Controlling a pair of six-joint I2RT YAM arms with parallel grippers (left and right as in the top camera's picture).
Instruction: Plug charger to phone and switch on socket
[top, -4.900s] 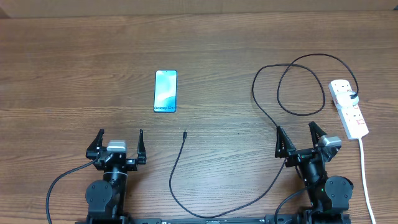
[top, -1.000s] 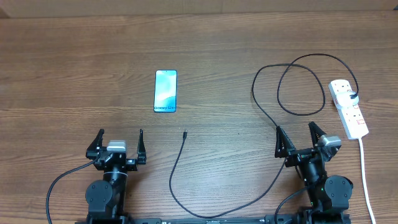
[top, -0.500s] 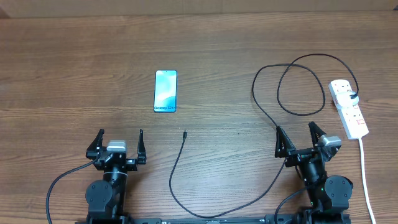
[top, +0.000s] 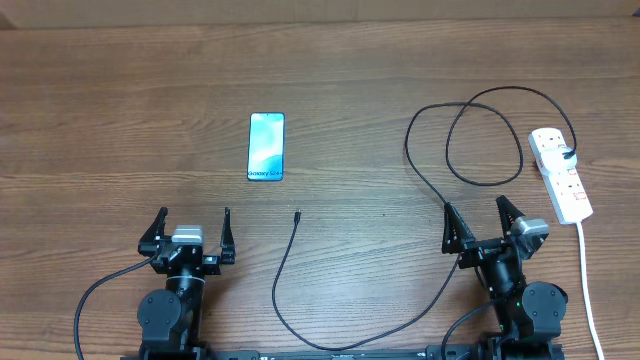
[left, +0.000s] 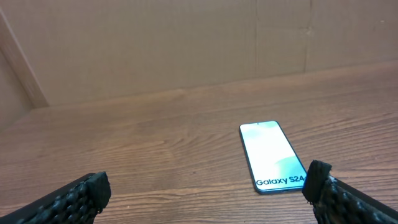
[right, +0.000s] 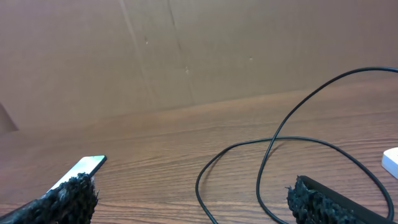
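While both of my claws sit low at the 6 o'clock edge of the wooden table (top: 100, 90), neither holds anything: my left gripper (top: 195, 213) has its jaws spread wide and bare, and my right gripper (top: 474, 204) is released just the same. The phone (top: 266, 146) lies flat with its light-blue screen up, at about 1 o'clock from my left gripper and well apart from it. Its long sides run 12 to 6, with the dark lettering at the 6 o'clock end. My left wrist camera shows it ahead between my fingers (left: 68, 199), nearer the right one, reading Galaxy S24. The charger (right: 273, 139) is a thin black cable whose plug tip (top: 298, 214) lies loose on the wood at 3 o'clock from my left gripper and 5 o'clock from the phone, apart from both. From the tip the cable sweeps toward 6 o'clock and bends between my two arms. It then climbs close by my right gripper's left finger, though I cannot tell whether they touch. It makes a crossing loop at 12 o'clock from that gripper and ends at a white charger plug (top: 568, 154) seated in the socket (top: 556, 185). That white strip lies at 2 o'clock from my right gripper, and its white cord (top: 587, 290) runs off toward 6 o'clock. Its red switches (top: 571, 172) are too small for me to read.
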